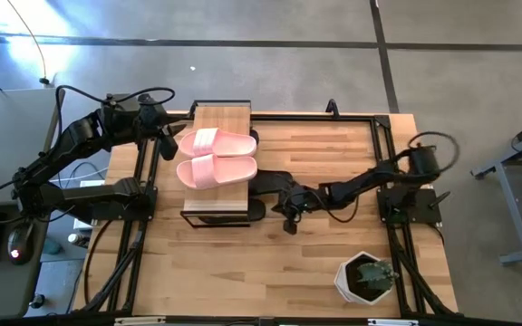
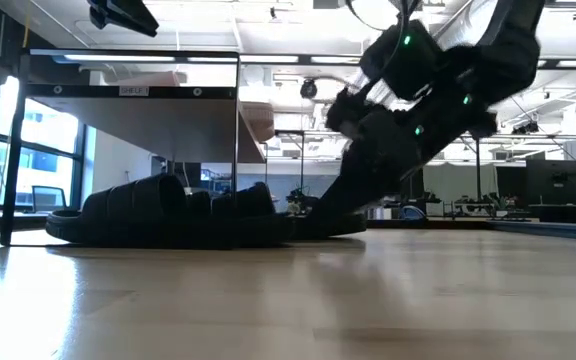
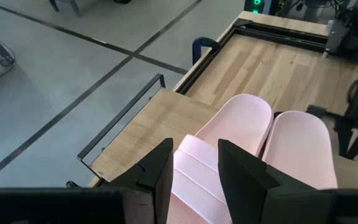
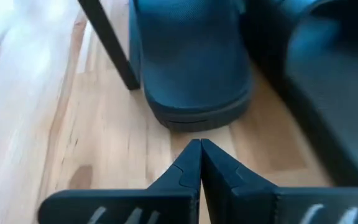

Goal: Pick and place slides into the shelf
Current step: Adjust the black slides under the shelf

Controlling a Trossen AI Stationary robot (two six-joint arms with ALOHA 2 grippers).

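Black slides (image 2: 168, 215) half-hidden under shelf (image 1: 222, 116)

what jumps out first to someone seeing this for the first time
The pale pink slides lie side by side on the shelf's wooden top, with the left tool open over one strap. Below, black slides sit under the shelf, and the right tool, shut, points at one's end.

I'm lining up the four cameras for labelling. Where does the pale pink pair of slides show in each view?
High view: pink pair lying side by side on the shelf's plank top, upper middle.
Low view: not visible; the plank is seen from below, only black slides beneath it.
Left wrist view: pink pair just beyond the left tool.
Right wrist view: not in it.
Shared landmark: the shelf.
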